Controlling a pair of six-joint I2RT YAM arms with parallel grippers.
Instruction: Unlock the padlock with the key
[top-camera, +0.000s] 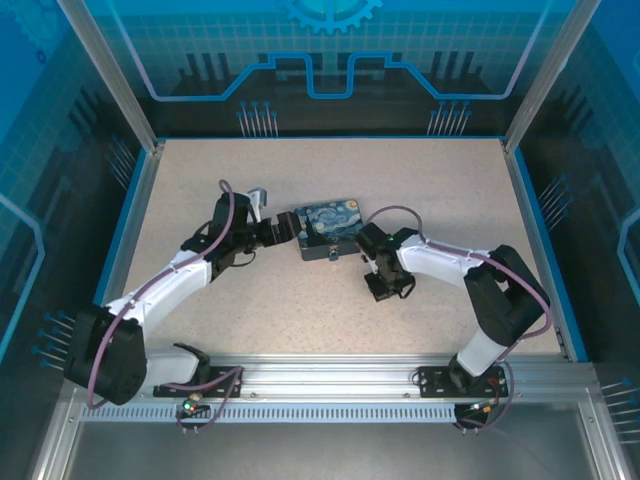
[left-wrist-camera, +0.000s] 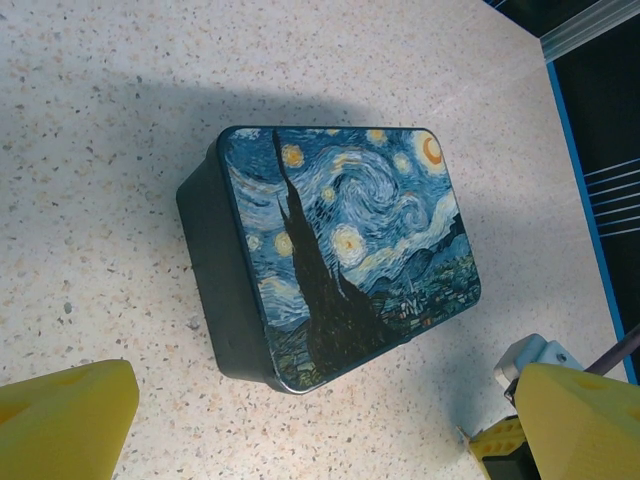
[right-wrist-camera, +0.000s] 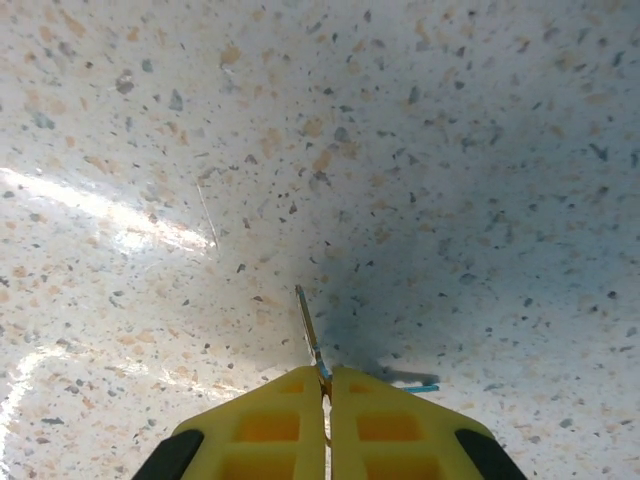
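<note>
Right gripper (right-wrist-camera: 327, 385) clamps the key (right-wrist-camera: 310, 335), bottom centre of its wrist frame.
Key blade sticks up-frame over the speckled table (right-wrist-camera: 450, 150); left gripper (left-wrist-camera: 325, 425) gapes wide, box (left-wrist-camera: 350, 240) mid-frame just ahead of its fingers (left-wrist-camera: 60, 420).

box (top-camera: 328, 230) sits centred on table (top-camera: 420, 170), left gripper (top-camera: 285, 229) to its left, right gripper (right-wrist-camera: 327, 375) to its right. key (right-wrist-camera: 309, 328) sticks forward from right gripper's tips.
</note>
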